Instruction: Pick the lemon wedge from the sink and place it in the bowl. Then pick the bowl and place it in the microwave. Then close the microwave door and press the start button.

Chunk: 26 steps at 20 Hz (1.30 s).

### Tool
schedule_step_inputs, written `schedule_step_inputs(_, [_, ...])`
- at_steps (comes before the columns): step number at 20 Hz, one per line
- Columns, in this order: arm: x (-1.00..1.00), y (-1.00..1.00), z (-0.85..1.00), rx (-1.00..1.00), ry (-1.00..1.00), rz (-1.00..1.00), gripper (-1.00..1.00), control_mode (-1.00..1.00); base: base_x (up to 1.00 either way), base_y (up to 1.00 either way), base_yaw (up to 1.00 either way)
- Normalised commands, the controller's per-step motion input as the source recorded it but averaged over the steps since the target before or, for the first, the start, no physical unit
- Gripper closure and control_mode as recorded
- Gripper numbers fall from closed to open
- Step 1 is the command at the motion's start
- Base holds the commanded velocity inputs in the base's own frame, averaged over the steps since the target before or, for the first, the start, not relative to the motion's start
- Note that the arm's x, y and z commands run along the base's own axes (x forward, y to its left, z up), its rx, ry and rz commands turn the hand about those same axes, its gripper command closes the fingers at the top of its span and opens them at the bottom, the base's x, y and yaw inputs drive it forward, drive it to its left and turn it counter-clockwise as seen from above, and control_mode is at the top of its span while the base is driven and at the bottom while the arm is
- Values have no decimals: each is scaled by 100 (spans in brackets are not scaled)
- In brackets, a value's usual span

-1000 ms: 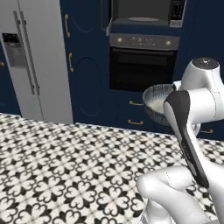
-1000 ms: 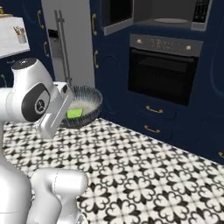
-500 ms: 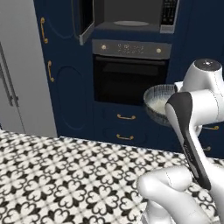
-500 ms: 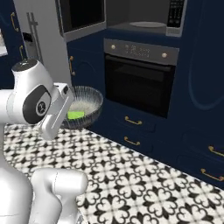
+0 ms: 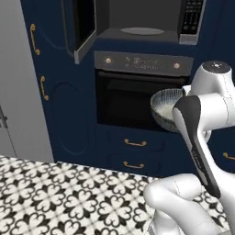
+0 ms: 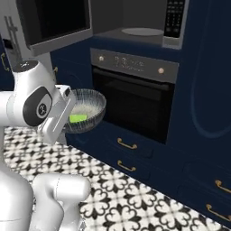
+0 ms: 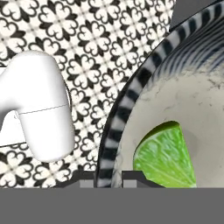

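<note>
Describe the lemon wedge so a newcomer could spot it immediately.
Start at the black built-in oven under the open grey-framed microwave. In front of it the arm carries a round grey ribbed bowl. The small yellow-green lemon wedge lies on its pale inside, the brightest thing there.

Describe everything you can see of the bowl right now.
The bowl is round, with a fine grey ribbed pattern outside and a pale, whitish inside. It is held up in the air in front of the black oven, below the open microwave, roughly level. The lemon wedge lies inside it, yellow-green, against the inner wall. The hand grips its rim, one finger on each side of the wall. Nothing else touches it.
</note>
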Motion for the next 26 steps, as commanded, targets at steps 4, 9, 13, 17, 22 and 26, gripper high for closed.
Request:
schedule_step_inputs(4, [0,0,0,0,0,0,100,100,100,0,10])
schedule_step_inputs(9, [0,0,0,0,0,0,100,100,84,-15,33])
schedule_step_inputs(13, [0,0,0,0,0,0,100,100,74,-39,31])
schedule_step_inputs(17, [0,0,0,0,0,0,100,100,74,-8,28])
schedule_step_inputs(22, [0,0,0,0,0,0,100,100,63,3,22])
schedule_step_inputs(26, [0,0,0,0,0,0,100,100,3,13,29])
